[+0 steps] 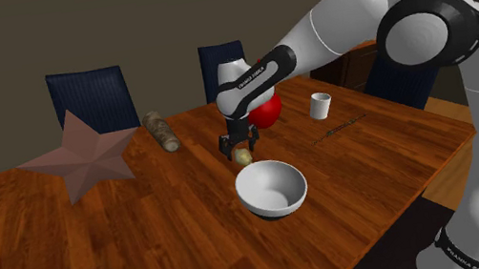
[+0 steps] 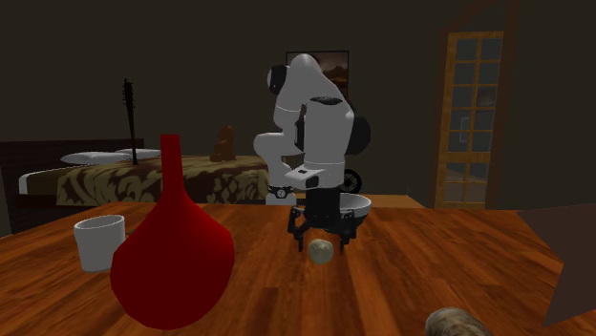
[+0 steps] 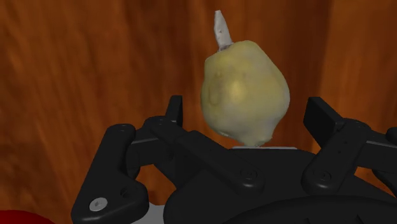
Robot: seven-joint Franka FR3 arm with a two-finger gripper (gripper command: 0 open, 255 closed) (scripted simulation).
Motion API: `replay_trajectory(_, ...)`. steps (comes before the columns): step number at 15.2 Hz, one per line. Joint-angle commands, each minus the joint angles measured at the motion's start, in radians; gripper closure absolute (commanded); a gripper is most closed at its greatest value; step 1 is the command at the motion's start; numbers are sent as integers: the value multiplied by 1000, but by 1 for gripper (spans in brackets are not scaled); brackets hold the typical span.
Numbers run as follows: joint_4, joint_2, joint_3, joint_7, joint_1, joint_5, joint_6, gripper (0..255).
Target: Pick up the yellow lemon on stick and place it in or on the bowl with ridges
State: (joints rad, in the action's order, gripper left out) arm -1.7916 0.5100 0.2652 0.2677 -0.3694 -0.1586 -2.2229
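Lemon [image 3: 245, 89] with its short pale stick lies on the wooden bench [image 1: 99, 245], just on the far side of the white bowl [image 1: 272, 189] in the shoulder view. The claw [image 1: 240, 142] hangs low over it with fingers wide, one on each side of the fruit, and they seem not to touch it. For a good grasp, I think it should close on the round body, not on the thin stick, then lift enough to pass the bowl rim. White lettering on the dark wrist is too small to read.
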Motion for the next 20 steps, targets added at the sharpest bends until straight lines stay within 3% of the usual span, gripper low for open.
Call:
replay_trajectory(1,-5,8,-1,-2,1,-2,-13,0)
replay_trajectory(8,-5,8,-1,-2,1,-2,-12,0)
replay_trajectory(9,-5,8,-1,-2,1,-2,-12,255)
replay_trajectory(20,-1,-9,2,1,-1,3,7,255)
